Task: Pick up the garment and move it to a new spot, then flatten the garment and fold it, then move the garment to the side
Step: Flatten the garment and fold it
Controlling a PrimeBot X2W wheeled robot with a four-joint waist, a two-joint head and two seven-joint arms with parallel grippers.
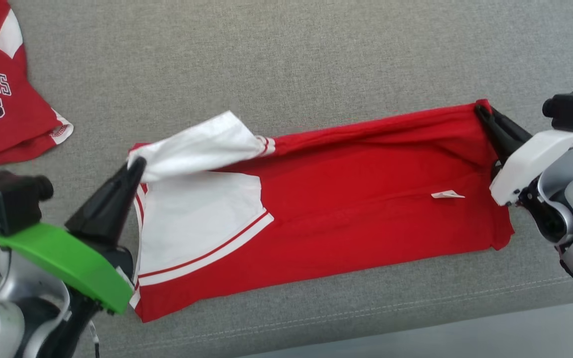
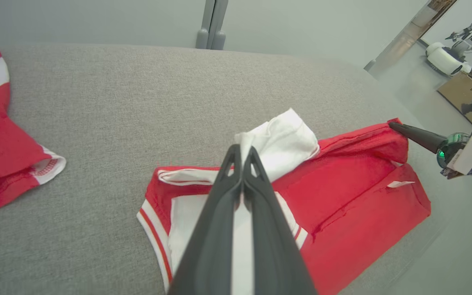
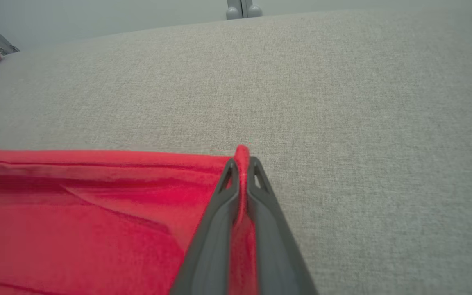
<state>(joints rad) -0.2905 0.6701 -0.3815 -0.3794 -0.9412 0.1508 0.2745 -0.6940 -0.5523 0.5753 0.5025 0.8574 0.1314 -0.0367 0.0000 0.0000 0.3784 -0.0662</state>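
- You have the garment (image 1: pixel 346 199), a red top with white parts at one end, lying folded lengthwise on the grey cushion (image 1: pixel 286 64). It is stretched across the middle between your two grippers.
- Your left gripper (image 1: pixel 136 166) sits at the garment's left end. Its fingers are pressed together on the white sleeve (image 1: pixel 202 146), which is lifted off the cloth below and drawn toward the fingertips.
- Your right gripper (image 1: pixel 480 110) sits at the garment's far right corner. In the right wrist view, a ridge of red cloth is pinched between its two fingers and pokes just past the tips.
- The garment's near edge lies close to the cushion's front seam.
- Count two grippers, each clamping the same garment, one at each end.
- Count two red garments on the cushion. One is the garment you hold. The other is a second jersey (image 1: pixel 3 114) printed with "23", crumpled at the far left, well apart from the left gripper.
- Count one small white label (image 1: pixel 447 195) on the red cloth, toward the right gripper's end.
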